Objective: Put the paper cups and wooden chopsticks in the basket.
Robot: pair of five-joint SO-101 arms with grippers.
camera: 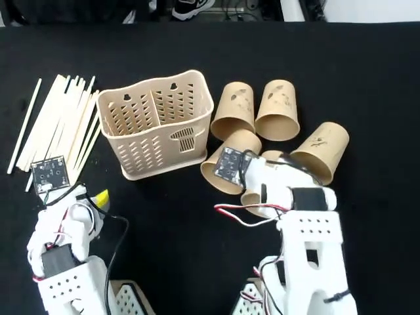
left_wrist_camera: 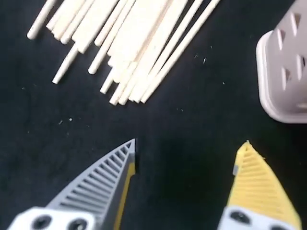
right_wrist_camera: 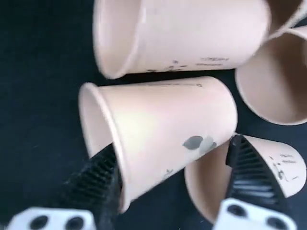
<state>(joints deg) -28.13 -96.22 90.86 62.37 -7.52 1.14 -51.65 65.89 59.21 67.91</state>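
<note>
Right gripper (right_wrist_camera: 173, 143), jaws spread, straddles a paper cup (right_wrist_camera: 158, 120) lying on its side among the other cups (camera: 278, 108); it should settle lower and squeeze gently so the thin wall neither crumples nor slips.

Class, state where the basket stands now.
High view: the basket stands upright between the chopsticks on its left and the paper cups on its right.

There is one basket (camera: 141, 154), at least five paper cups (camera: 278, 109), and a pile of wooden chopsticks (camera: 62, 118), too many to count exactly.
</note>
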